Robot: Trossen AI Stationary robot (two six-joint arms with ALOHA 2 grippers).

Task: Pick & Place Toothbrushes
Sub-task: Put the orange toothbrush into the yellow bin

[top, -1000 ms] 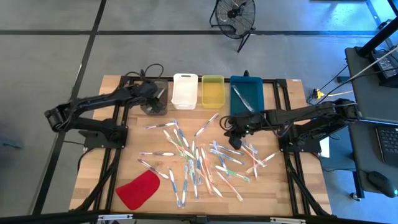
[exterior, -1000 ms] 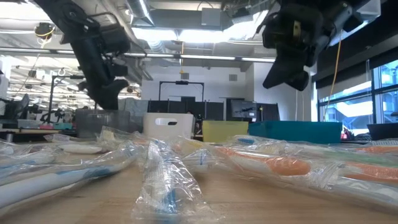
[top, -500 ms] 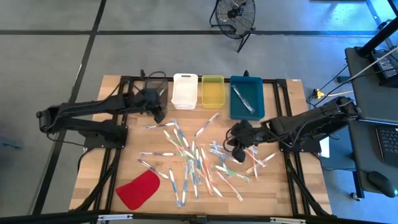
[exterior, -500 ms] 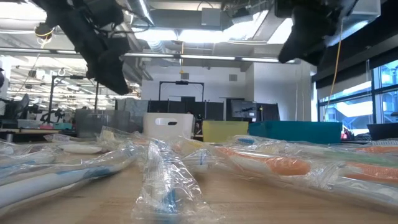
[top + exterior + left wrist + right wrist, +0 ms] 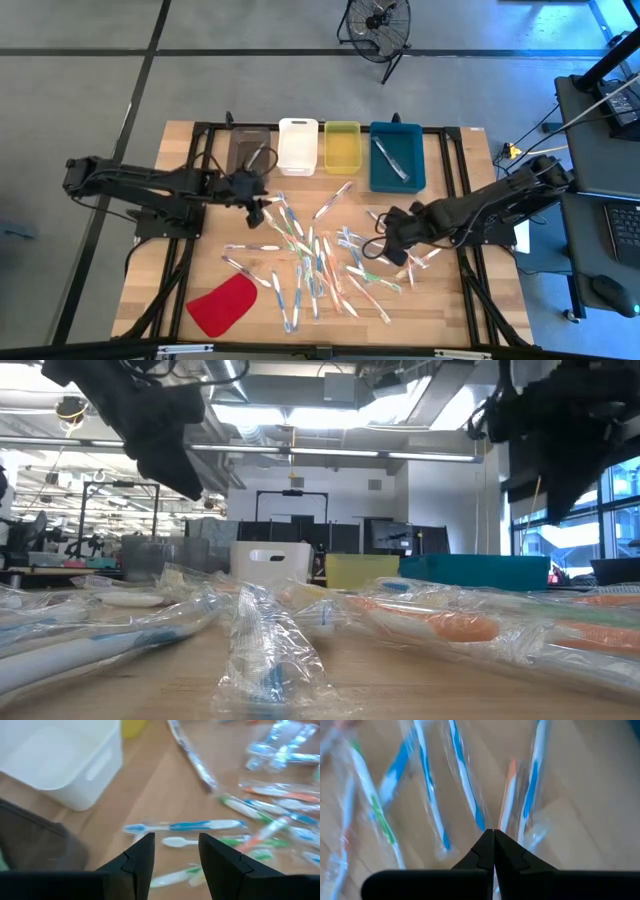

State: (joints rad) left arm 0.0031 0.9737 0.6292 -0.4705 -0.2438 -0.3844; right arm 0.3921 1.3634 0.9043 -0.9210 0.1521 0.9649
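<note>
Several wrapped toothbrushes [image 5: 320, 255] lie scattered flat on the middle of the wooden table, whitish with blue, green, pink or orange parts. My left gripper [image 5: 258, 195] hangs open over the pile's far left edge; in its wrist view [image 5: 175, 852] a blue-and-white toothbrush [image 5: 185, 826] lies beyond the fingers. My right gripper [image 5: 380, 240] is shut above the pile's right part, with blue and orange toothbrushes [image 5: 465, 785] under its tips [image 5: 493, 834]. In the low view both grippers [image 5: 160, 430] [image 5: 560, 440] hang well above the table.
Along the far edge stand a dark grey bin [image 5: 240, 143], a white bin [image 5: 297, 145], a yellow bin [image 5: 342, 147] and a blue bin [image 5: 407, 142]. One toothbrush lies in the grey bin [image 5: 258, 156], one in the blue [image 5: 388, 160]. A flat red piece [image 5: 222, 303] lies near left.
My left gripper has drawn back from over the grey bin toward the near edge, to the pile's far left edge; a toothbrush now shows lying in that bin. My right gripper has moved from near the blue bin toward the near edge, over the pile's right part.
</note>
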